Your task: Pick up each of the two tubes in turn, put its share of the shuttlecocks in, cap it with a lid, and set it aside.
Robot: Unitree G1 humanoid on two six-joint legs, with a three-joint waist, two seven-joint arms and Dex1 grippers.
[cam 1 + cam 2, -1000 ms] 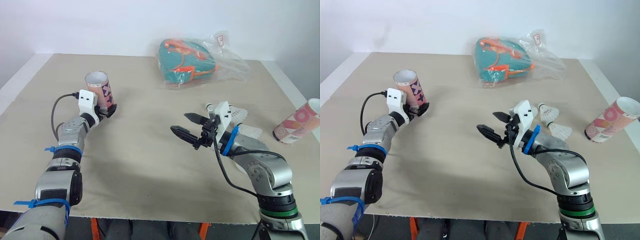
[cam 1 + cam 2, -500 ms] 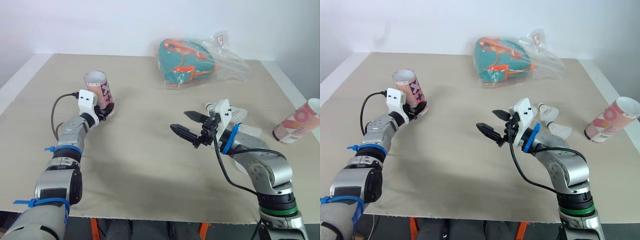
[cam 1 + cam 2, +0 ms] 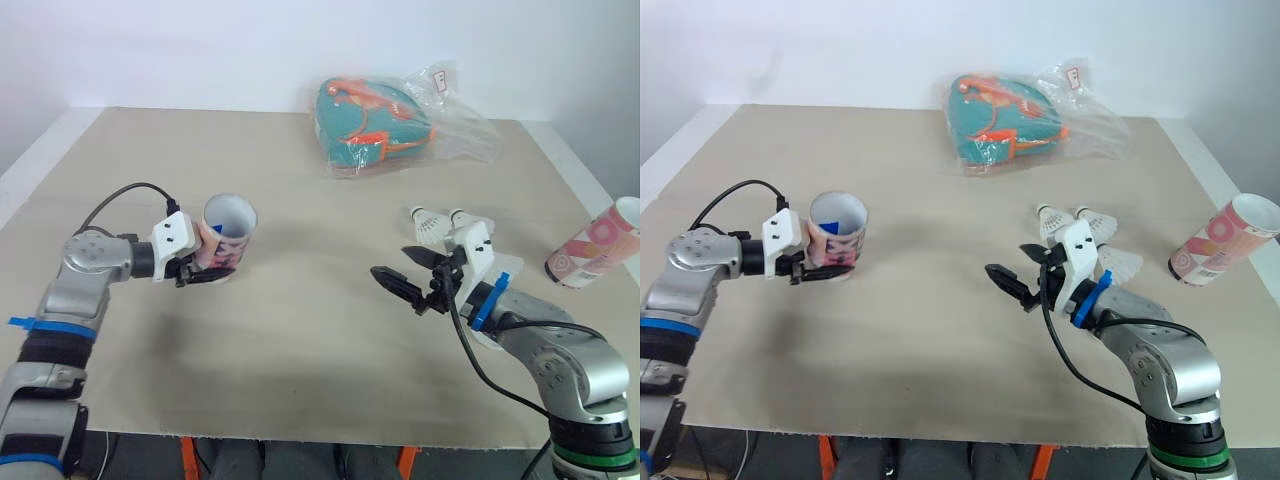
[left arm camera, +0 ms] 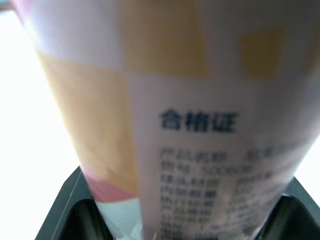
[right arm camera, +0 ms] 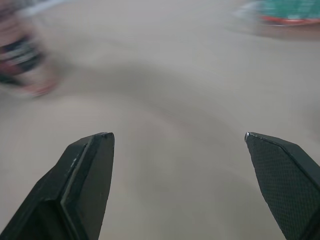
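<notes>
My left gripper (image 3: 203, 265) is shut on a pink patterned tube (image 3: 228, 232), held just above the table at the left with its open mouth tilted up toward me. In the left wrist view the tube's printed wall (image 4: 200, 100) sits between the two fingers. My right gripper (image 3: 392, 263) hovers open and holds nothing, right of centre, its tips pointing at the tube. White shuttlecocks (image 3: 1047, 220) lie just behind the right wrist. A second pink tube (image 3: 595, 245) stands upright at the far right edge.
A teal and orange bag in clear plastic wrap (image 3: 375, 115) rests at the back centre of the beige table (image 3: 300, 340). The right wrist view has the held tube (image 5: 25, 60) as a blur across bare tabletop.
My left arm has lifted the tube from the far left and carried it nearer and toward the centre, tipping its mouth toward me. My right gripper has drawn back to the right, still open.
</notes>
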